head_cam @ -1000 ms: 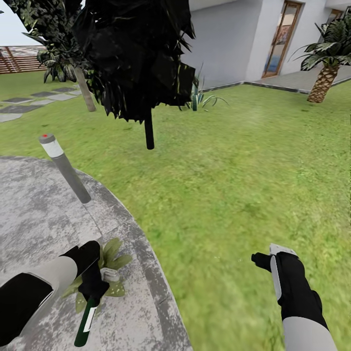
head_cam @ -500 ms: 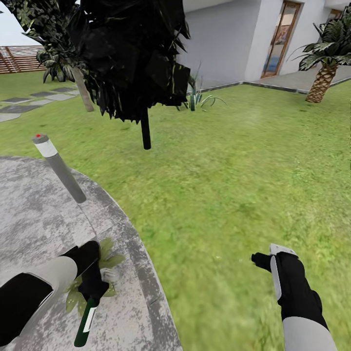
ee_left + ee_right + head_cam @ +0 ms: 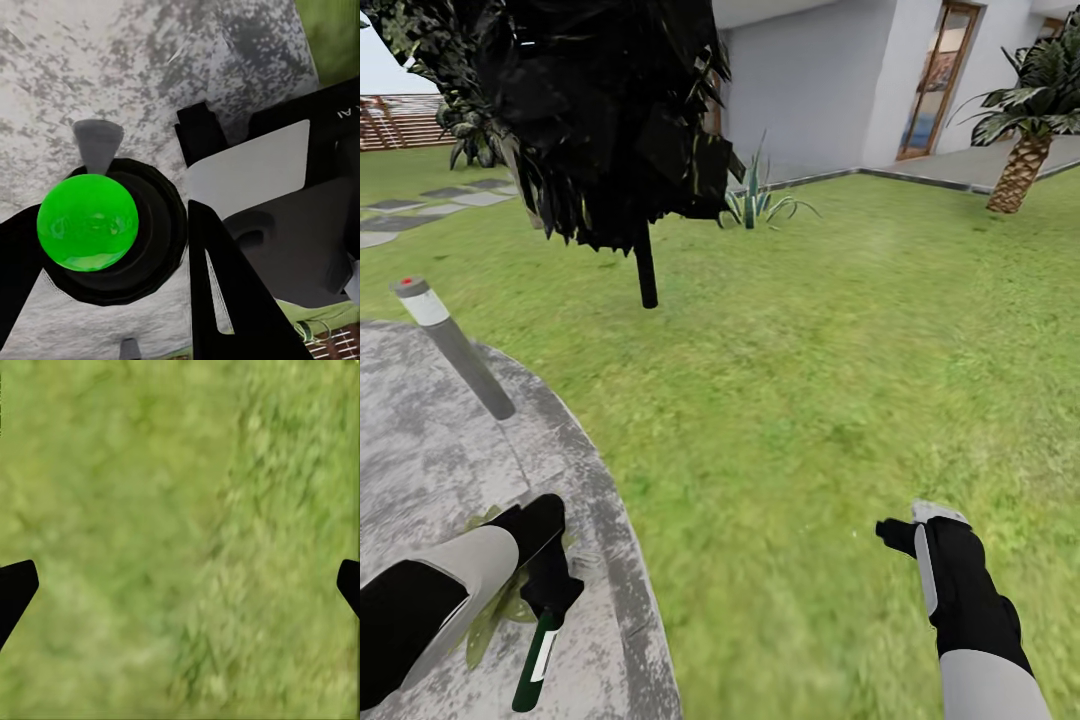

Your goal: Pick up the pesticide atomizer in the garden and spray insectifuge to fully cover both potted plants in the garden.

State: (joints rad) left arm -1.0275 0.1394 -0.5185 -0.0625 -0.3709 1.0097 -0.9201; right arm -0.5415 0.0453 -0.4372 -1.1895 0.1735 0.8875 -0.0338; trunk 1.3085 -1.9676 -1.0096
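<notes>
My left gripper (image 3: pixel 550 588) is shut on the pesticide atomizer (image 3: pixel 538 662), a dark green bottle with a white label that hangs down over the grey paved patio (image 3: pixel 420 450). In the left wrist view the atomizer (image 3: pixel 88 221) shows end-on as a glossy green round in a dark ring. One potted plant (image 3: pixel 488 628) lies under my left forearm, and just a few pale green leaves peek out. My right gripper (image 3: pixel 895 532) hovers open over the lawn with nothing between its fingers.
A grey bollard lamp (image 3: pixel 452 345) stands on the patio rim. A dark tree (image 3: pixel 610 120) rises from the grass ahead, an agave (image 3: pixel 753 203) behind it. A palm (image 3: pixel 1022 130) and the house door (image 3: pixel 935 80) are far right, stepping stones (image 3: pixel 420 205) far left.
The whole view has swung right: patio, lamp and plant slid left in the picture, and the plant is more hidden under my arm. Both arms hold their pose.
</notes>
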